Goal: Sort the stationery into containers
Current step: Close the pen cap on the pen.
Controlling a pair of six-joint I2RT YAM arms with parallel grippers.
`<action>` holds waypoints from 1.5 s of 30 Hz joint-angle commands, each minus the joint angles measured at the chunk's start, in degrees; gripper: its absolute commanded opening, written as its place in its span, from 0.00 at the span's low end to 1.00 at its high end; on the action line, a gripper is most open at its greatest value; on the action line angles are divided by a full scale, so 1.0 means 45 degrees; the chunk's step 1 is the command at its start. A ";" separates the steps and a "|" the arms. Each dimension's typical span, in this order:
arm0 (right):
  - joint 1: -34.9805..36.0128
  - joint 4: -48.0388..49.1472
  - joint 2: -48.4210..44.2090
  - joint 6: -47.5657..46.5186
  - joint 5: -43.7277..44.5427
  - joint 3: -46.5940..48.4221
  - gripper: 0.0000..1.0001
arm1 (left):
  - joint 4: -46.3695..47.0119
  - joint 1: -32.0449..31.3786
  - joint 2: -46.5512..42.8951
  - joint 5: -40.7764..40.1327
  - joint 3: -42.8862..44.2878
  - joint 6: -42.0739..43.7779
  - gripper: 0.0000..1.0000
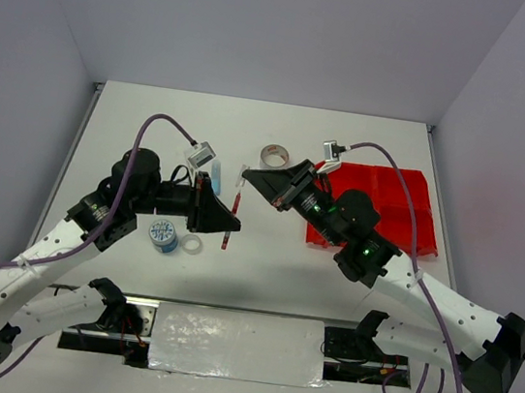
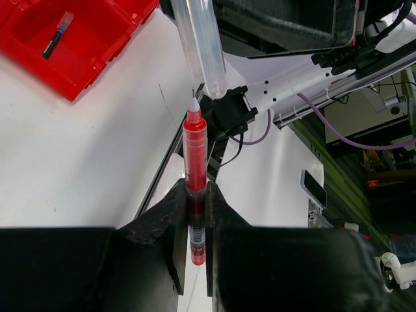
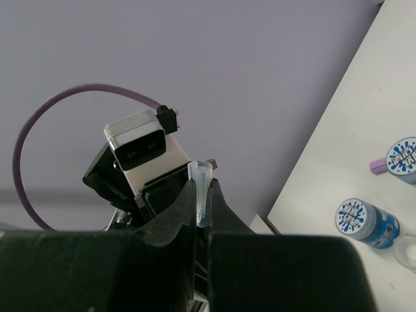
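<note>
Two arms meet mid-table. At 7 o'clock from the left gripper point(image 2: 196, 192) sit a round blue-white patterned tub point(image 1: 163, 234) and a small clear tape ring point(image 1: 192, 243). That gripper is clamped on a thin red plastic pen point(image 2: 195, 146), its bare tip right at the mouth of a clear tubular pen cap point(image 2: 201, 45), which is pinched tight in the right gripper point(image 3: 203, 185). The bright red four-compartment plastic bin point(image 1: 400, 191) is at 3 o'clock, with a thin blue pen point(image 2: 55, 40) lying in one compartment

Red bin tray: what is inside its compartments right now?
In the left wrist view, one compartment of the red bin tray holds a thin blue pen. In the top view the right arm covers the tray's near-left part, so its contents there are hidden.
</note>
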 commanded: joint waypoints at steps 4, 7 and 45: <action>0.0166 0.0544 -0.0095 -0.0487 -0.0216 0.0514 0.00 | 0.0460 -0.0043 -0.0358 -0.0194 0.0415 0.0383 0.00; 0.0166 0.0485 -0.0251 -0.0507 -0.0060 0.0358 0.00 | 0.0363 -0.0043 -0.0280 -0.0136 0.0493 0.0422 0.00; 0.0186 0.0309 0.0256 -0.1269 -0.0118 0.0358 0.00 | 0.0207 -0.0043 -0.0202 -0.0136 0.0766 0.0462 0.00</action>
